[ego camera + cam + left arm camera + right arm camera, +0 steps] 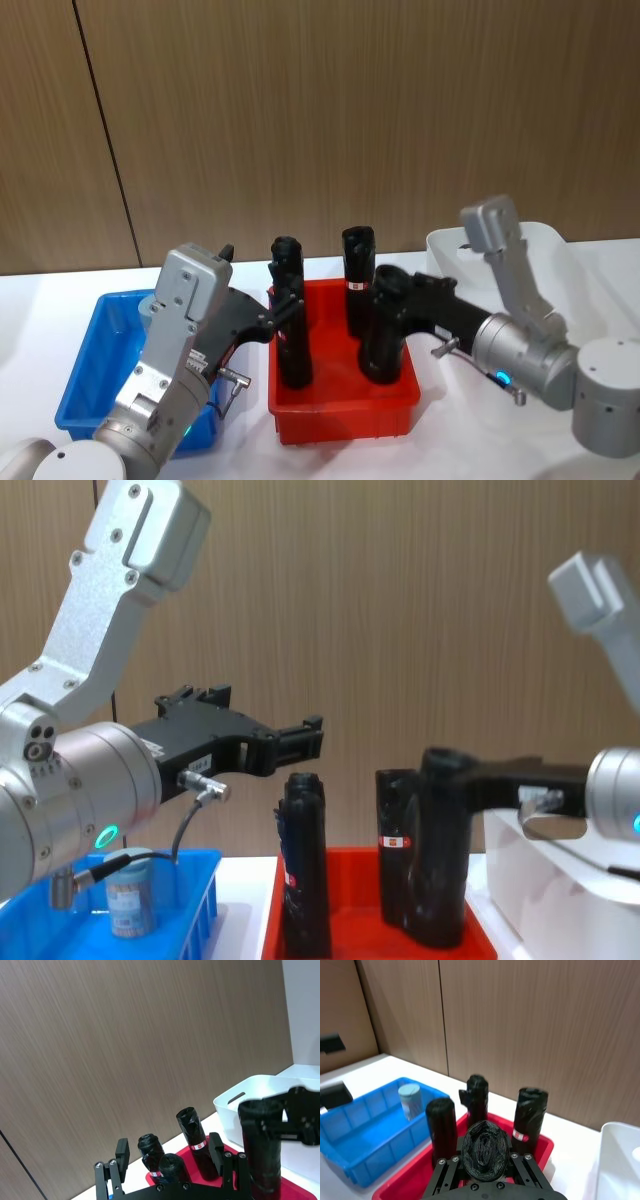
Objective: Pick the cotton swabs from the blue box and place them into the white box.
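Observation:
One jar of cotton swabs with a pale blue lid stands upright in the blue box; the chest view shows the jar in front of the box's back wall. My left gripper reaches from above the blue box toward the red bin. It is open and holds nothing, its fingers spread just above a black roll. My right gripper is shut on another black roll in the red bin. The white box sits at the right, behind the right arm.
A red bin with several tall black rolls stands between the blue and white boxes. One roll stands at its back. A wooden wall runs behind the white table.

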Controlling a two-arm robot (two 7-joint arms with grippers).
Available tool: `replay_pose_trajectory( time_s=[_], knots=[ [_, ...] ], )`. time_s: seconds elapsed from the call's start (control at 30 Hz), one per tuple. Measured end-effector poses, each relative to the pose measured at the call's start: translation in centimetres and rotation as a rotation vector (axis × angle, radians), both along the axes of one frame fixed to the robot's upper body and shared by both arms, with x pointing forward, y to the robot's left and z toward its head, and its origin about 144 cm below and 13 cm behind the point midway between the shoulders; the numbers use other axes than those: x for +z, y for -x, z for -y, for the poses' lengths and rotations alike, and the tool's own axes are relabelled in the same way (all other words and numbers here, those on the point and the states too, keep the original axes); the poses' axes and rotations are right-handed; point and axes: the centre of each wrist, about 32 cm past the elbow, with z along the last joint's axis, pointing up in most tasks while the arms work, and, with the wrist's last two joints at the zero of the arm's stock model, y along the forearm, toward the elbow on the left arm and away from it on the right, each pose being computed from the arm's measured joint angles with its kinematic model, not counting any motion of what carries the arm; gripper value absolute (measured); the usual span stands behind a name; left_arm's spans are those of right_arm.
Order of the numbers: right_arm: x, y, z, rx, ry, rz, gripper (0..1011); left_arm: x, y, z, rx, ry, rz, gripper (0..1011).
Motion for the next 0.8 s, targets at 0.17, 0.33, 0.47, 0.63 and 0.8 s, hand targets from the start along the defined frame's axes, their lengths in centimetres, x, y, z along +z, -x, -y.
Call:
replay_pose_trajectory(
  time_s=[0.17, 0.33, 0.47, 0.63, 0.8],
  knots=[
    [1.2, 0.3, 0.7, -0.013, -0.017, 0.033, 369, 0.0, 0.0, 0.0, 0.000, 0.000, 0.000, 1004],
    [2.5, 0.4, 1.4, -0.030, -0.032, 0.066, 358, 0.0, 0.0, 0.0, 0.000, 0.000, 0.000, 1004],
    [3.7, 0.4, 2.3, -0.051, -0.045, 0.098, 358, 0.0, 0.0, 0.0, 0.000, 0.000, 0.000, 1004],
    [4.8, 0.4, 3.1, -0.074, -0.052, 0.133, 358, 0.0, 0.0, 0.0, 0.000, 0.000, 0.000, 1004],
    [5.8, 0.2, 4.1, -0.107, -0.047, 0.174, 358, 0.0, 0.0, 0.0, 0.000, 0.000, 0.000, 1004]
  ],
)
